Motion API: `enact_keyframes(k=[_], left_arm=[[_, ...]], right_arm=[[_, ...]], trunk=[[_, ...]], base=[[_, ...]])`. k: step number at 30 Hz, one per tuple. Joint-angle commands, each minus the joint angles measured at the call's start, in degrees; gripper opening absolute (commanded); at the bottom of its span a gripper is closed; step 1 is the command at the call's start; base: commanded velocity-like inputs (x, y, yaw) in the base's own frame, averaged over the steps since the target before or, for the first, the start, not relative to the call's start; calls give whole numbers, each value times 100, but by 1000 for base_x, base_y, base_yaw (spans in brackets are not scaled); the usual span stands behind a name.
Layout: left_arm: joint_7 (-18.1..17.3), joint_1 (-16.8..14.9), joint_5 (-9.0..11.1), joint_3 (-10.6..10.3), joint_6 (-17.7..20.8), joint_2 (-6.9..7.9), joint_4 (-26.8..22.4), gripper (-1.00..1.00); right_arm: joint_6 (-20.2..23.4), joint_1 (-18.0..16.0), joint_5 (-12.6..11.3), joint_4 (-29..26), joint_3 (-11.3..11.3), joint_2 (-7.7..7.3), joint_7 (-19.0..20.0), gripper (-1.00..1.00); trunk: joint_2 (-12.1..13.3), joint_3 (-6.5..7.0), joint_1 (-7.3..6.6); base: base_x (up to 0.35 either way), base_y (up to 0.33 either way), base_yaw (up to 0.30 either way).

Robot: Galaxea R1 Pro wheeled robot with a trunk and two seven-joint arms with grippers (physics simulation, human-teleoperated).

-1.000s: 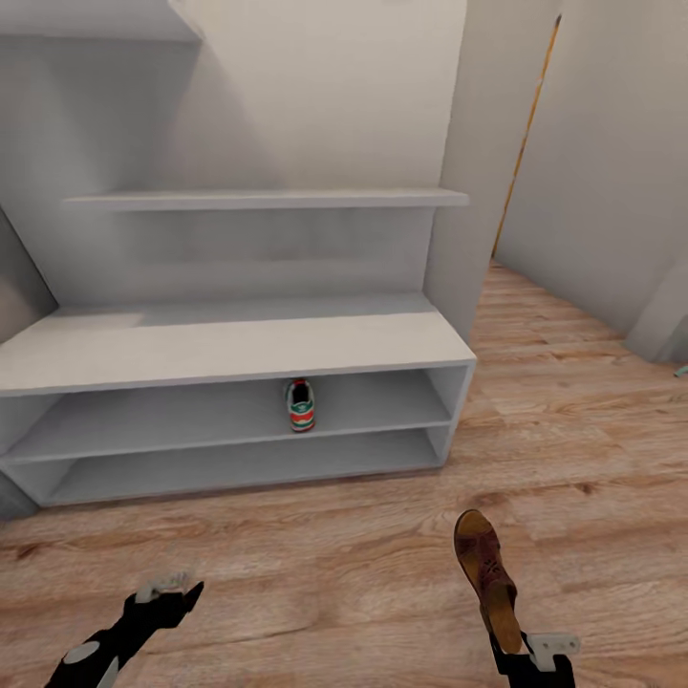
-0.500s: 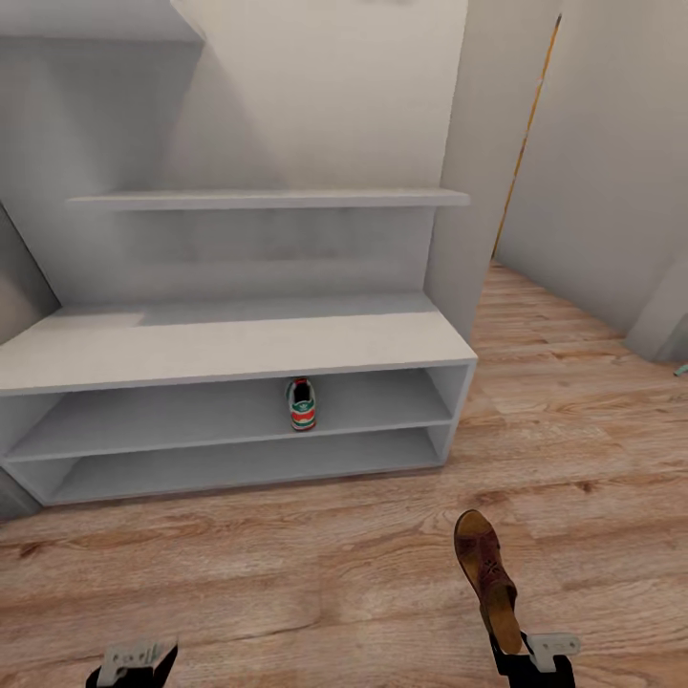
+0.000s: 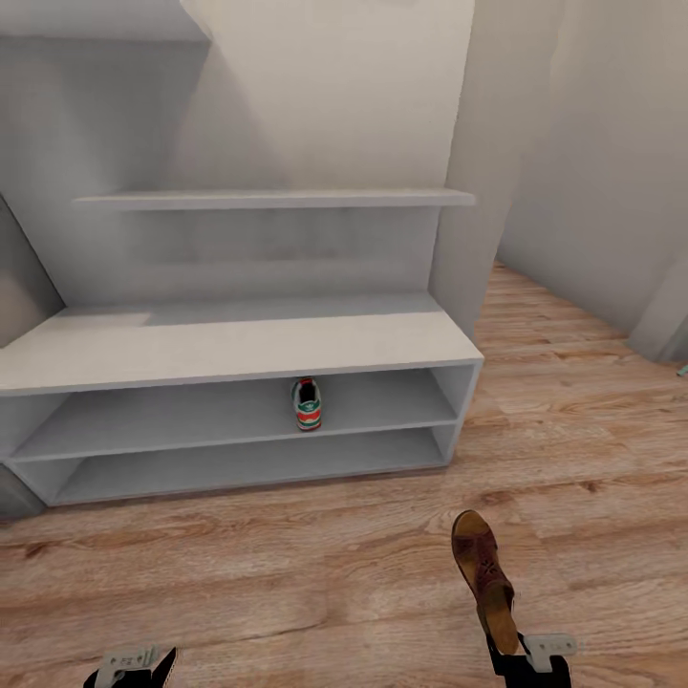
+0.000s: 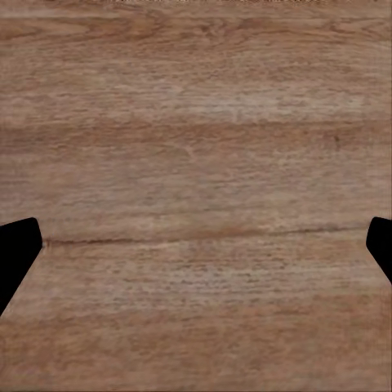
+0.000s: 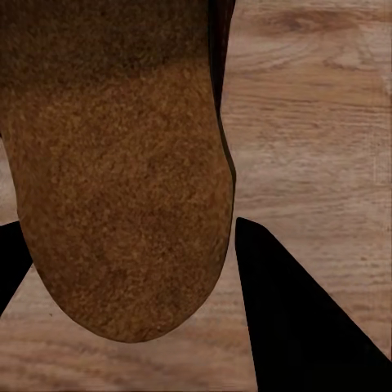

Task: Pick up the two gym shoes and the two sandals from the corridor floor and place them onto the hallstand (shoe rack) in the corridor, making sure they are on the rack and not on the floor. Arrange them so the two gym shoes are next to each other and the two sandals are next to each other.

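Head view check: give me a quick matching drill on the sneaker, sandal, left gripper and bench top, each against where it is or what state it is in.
1. sneaker
2. sandal
3. left gripper
4. bench top

A. open over bare floor
B. held in the right gripper
C. on the upper open shelf
D. bare, nothing on it

Pairs: 1-C, 2-B, 3-A, 4-D

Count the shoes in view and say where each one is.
2. A gym shoe stands on the hallstand's upper open shelf. A sandal is held in the right end effector above the corridor floor. Others may be out of view.
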Motion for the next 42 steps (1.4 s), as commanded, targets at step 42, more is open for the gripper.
enact_keyframes(k=[42], left_arm=[[-318,13,14,22,-2,11,9,100]], right_arm=[[-13,-1,25,5,-48,1,43,-100]], trunk=[[-2,-4,-1]], base=[[-41,302,0]])
